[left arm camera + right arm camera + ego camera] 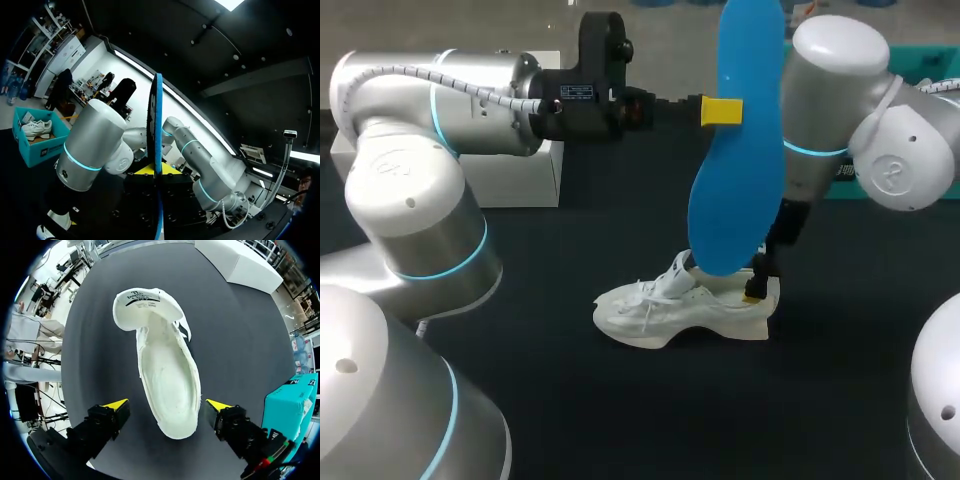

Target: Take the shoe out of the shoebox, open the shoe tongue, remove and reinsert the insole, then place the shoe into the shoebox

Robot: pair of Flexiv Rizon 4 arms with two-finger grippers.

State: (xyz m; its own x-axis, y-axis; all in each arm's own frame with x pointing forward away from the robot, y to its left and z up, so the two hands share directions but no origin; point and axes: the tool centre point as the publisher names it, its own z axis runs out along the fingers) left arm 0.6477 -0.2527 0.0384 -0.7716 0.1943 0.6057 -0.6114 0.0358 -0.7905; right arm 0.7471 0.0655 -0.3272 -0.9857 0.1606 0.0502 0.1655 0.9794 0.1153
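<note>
Item: blue insole (740, 150), a thin sheet that is probably light and pliant. It hangs upright above the table with its broader end low, just over the collar of the white sneaker (680, 310). The left gripper (720, 110) is clamped on its two flat faces in the upper part; the left wrist view shows it edge-on between the yellow tips. Handling note: it will likely buckle if pushed from far up, so a hold nearer the leading end, across the faces and not the edges, suits reinsertion. Item: the sneaker, standing on its sole on the black table (570, 420), out of the teal shoebox (292, 405), which sits off to the right arm's side. Its tongue (145, 302) is folded forward and the footbed is bare. The upper looks soft and the whole shoe light, so it is apt to slide or tip under a push. The heel is judged the stiffest part and the best place to brace it. The right gripper (167, 405) straddles that heel with its fingers spread, apparently just short of contact. Also present: a white box (520, 170) at the far left.
</note>
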